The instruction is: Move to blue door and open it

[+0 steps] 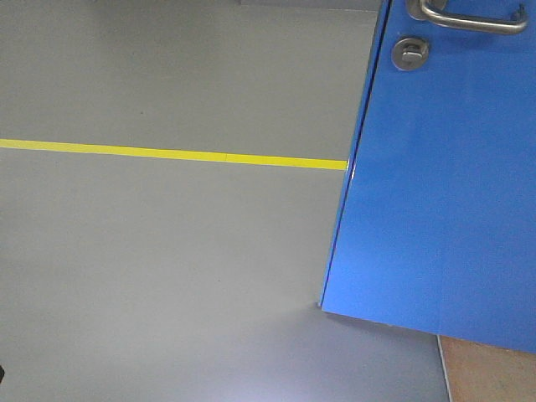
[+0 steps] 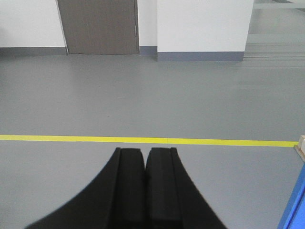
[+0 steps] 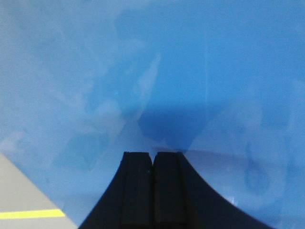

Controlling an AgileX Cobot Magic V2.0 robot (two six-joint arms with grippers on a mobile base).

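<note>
Blue, glossy and flat, the blue door (image 1: 444, 184) fills the right side of the front view, its free edge slanting down to the grey floor (image 1: 167, 268) and its lower corner resting near the floor's right edge, which suggests it already stands somewhat ajar. The right end effector (image 3: 153, 157) has its fingers pressed together on nothing and faces the panel (image 3: 190, 71) closely, probably to push with closed tips; contact itself cannot be confirmed. The left end effector (image 2: 145, 155), also closed and empty, points across open floor toward the yellow floor line (image 2: 143, 140), seemingly kept clear of the work. The lever handle (image 1: 469, 18) is cut off by the top edge; the thumb-turn lock (image 1: 410, 53) sits just below. Hinges and frame are out of sight, and reflections on the panel blur its surface.
</note>
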